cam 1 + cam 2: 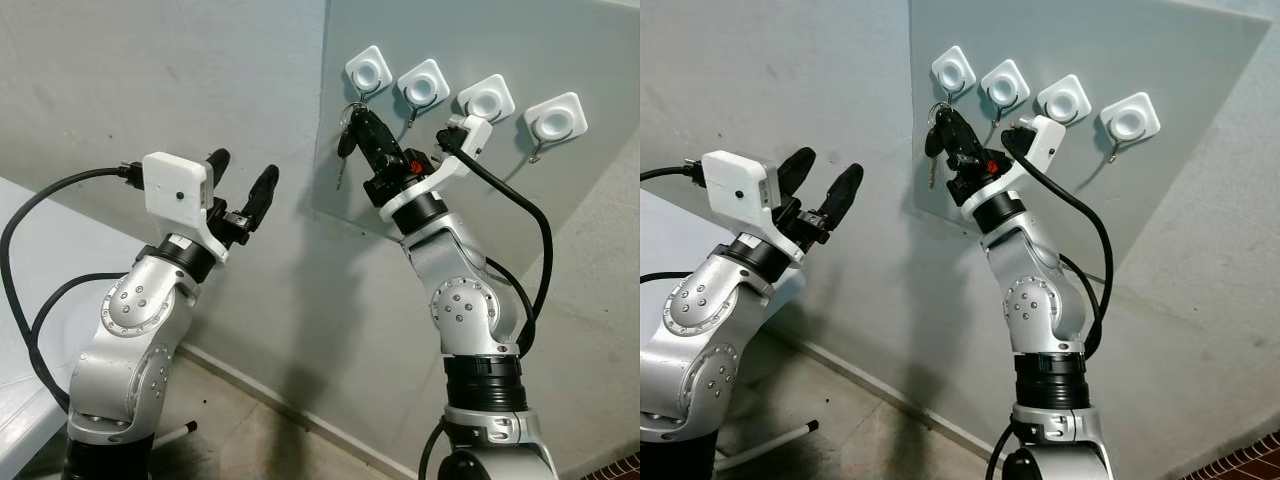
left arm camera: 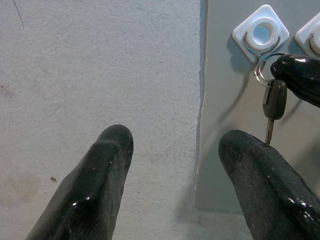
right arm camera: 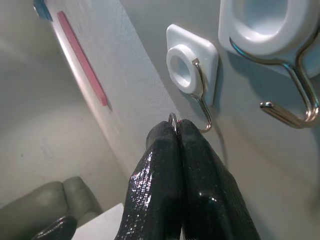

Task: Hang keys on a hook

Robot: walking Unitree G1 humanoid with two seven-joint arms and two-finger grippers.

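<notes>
Keys [image 1: 346, 140] pinched, right hand [image 1: 362, 122] raised at hook [image 1: 366, 74].

Four hooks [image 1: 465, 95] in a row on a wall panel [image 1: 560, 190]. Keys [image 1: 346, 142] hang below the leftmost hook [image 1: 368, 72], right gripper [image 1: 362, 122] at them. Left gripper [image 1: 243, 177] well left, off the panel.

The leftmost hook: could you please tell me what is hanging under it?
Under the leftmost hook a key hangs from a ring. The right pincer is shut on the ring, covering part of it.
</notes>
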